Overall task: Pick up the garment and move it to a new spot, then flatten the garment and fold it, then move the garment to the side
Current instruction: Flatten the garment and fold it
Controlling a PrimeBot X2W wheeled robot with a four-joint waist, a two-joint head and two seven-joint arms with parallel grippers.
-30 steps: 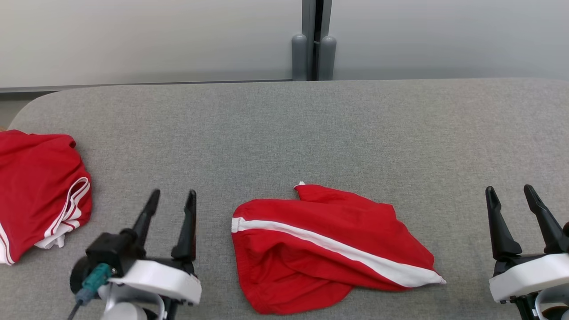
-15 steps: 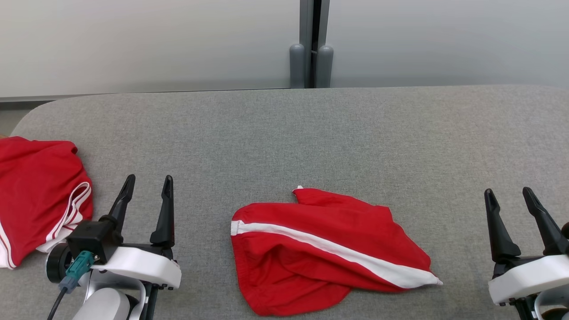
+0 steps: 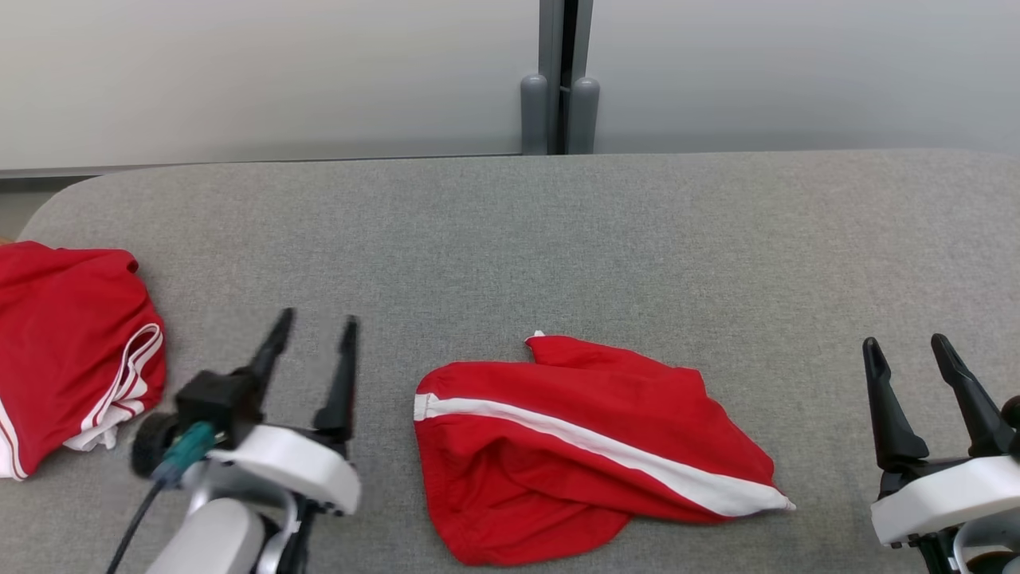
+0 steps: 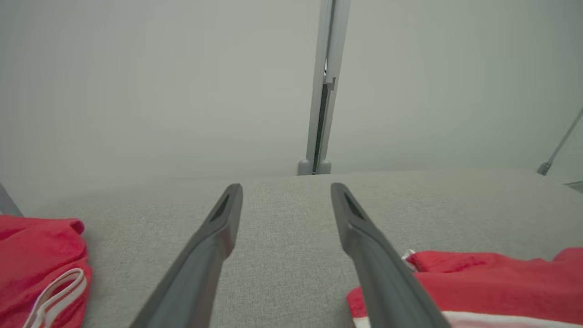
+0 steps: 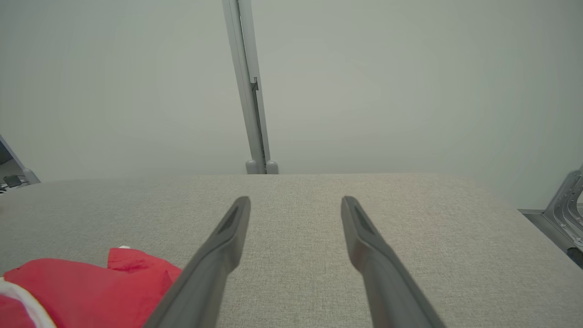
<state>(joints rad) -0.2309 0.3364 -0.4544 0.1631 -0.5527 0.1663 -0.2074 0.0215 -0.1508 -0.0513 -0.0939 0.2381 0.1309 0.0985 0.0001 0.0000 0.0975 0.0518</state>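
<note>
The red garment [image 3: 590, 446] with the white stripe lies crumpled on the grey table [image 3: 558, 239], near its front edge at 6 o'clock in the head view, and nothing touches it. It lies where it lay half a second ago.

The left gripper [image 3: 318, 317] is at 9 o'clock from the garment, with its fingers spread and nothing between them. Since the earlier frame it has shifted toward 3 o'clock, so it is now nearer the garment's striped end but still apart from it, and its body is blurred. In the left wrist view the garment's edge lies just beside the right-hand finger.

The right gripper [image 3: 904, 343] is at 3 o'clock from the garment and well apart from it. Its fingers are also spread and empty, and it has hardly changed.

A second red garment [image 3: 72, 351] with white trim lies at the table's left edge, at 9 o'clock from the left gripper, as before.
</note>
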